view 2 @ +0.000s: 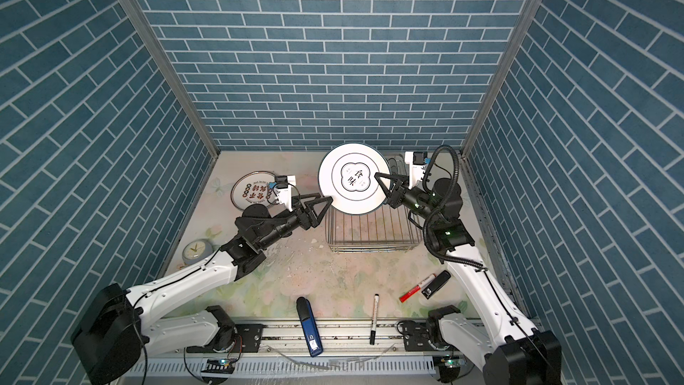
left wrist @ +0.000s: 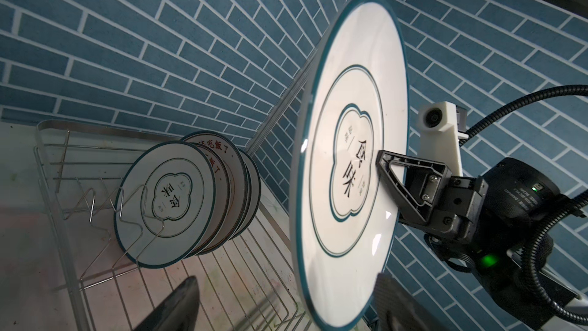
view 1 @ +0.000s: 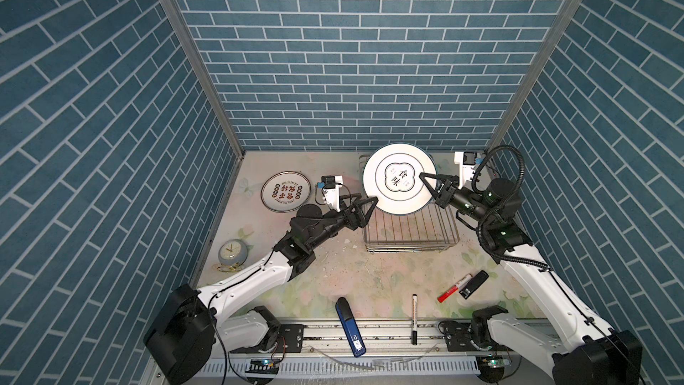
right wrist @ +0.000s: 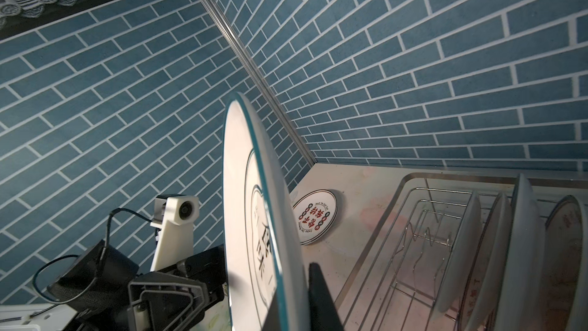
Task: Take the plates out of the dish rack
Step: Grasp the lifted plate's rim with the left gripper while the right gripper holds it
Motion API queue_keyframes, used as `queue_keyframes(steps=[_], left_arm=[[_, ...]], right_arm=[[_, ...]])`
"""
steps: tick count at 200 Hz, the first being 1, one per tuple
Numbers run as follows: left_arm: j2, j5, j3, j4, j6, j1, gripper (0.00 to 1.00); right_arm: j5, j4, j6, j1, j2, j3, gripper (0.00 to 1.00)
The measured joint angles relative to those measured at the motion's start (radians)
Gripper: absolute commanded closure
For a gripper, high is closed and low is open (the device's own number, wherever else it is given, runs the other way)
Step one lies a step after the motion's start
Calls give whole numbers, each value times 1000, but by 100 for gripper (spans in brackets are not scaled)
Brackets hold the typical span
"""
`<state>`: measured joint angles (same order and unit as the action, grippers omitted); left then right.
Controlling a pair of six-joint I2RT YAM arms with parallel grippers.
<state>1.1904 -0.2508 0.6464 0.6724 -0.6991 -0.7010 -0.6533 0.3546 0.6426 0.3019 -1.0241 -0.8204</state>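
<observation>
So the right gripper [view 1: 424, 178] is pinching the big plate [view 1: 392, 179] by its right edge. One black triangular skeleton finger lies flat on the glossy face, and the other is hidden behind it. That plate sits near the centre in both top views, held up in the air over the far end of the dish rack [view 1: 414, 231] and tilted so its face looks at the camera. It's round with a smooth white glaze and a thin teal rim. In the middle there's a teal ring and a clover-shaped outline with black characters.

The left gripper [view 1: 372, 209] is at the plate's lower left edge with its fingers [left wrist: 181, 307] spread. In the left wrist view the rim sits between those two blurry dark shapes. Can't tell if either one actually touches it.

The rack is shiny silver wire, rectangular with low sides, a grid floor and zigzag bent-wire prongs. The racked plates [left wrist: 165, 205] stand on edge in those prongs, packed close, at the lower left of the left wrist view. The front one has the same clover print and the one behind it has red characters.

The flat plate [view 1: 285, 191], dark-rimmed with red print, lies on the pale floral table [view 1: 351, 283] left of centre, well apart from the rack. Matte blue brick-pattern walls [view 1: 351, 50] all round.
</observation>
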Motion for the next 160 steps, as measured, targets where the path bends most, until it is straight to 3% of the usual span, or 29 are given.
queue_keyframes(steps=[27, 46, 63, 85, 99, 160], left_arm=[[16, 10, 2, 7, -20, 0, 51], [18, 15, 12, 6, -31, -3, 54], [24, 18, 22, 8, -39, -3, 69], [37, 18, 25, 12, -47, -3, 71], [47, 18, 27, 11, -51, -3, 79], [85, 9, 60, 18, -60, -3, 81]], right_arm=[[-21, 22, 6, 0, -7, 0, 100], [-27, 27, 11, -2, -25, 0, 100], [-29, 28, 13, -2, -40, 1, 100], [-30, 28, 13, -2, -52, 1, 100], [-31, 28, 11, -2, -56, 1, 100], [-16, 16, 6, -2, -57, 3, 100]])
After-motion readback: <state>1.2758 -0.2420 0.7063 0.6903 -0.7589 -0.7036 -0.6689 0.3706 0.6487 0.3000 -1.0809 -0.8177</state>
